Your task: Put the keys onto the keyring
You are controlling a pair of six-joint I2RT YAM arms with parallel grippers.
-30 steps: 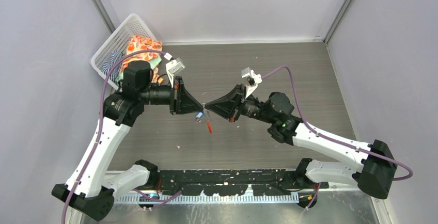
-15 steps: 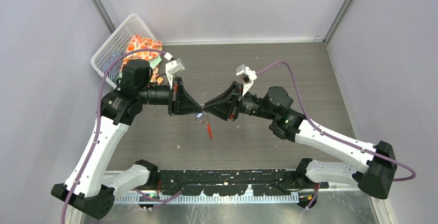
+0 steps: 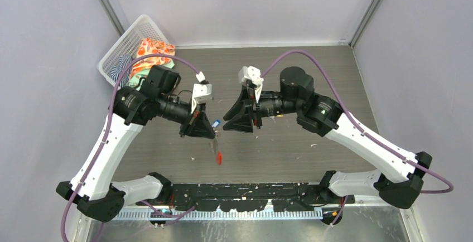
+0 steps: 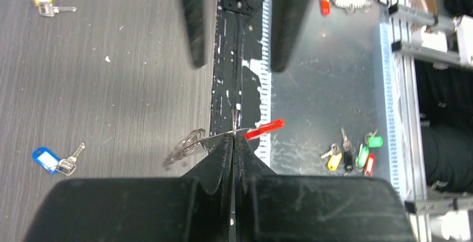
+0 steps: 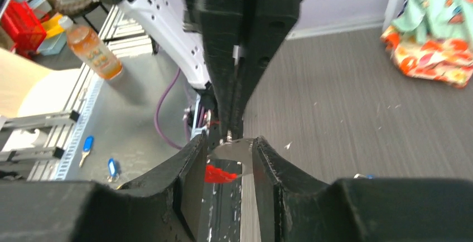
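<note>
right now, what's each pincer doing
left pincer: closed on the keyring
right pincer: open, holding nothing

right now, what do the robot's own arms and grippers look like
The left arm and right arm have white links and black joints. The left gripper and right gripper are black tapered wedges, each with a white camera mount behind. A purple cable runs along each arm.

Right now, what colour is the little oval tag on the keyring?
Red. The tag on the keyring shows best in the left wrist view.
</note>
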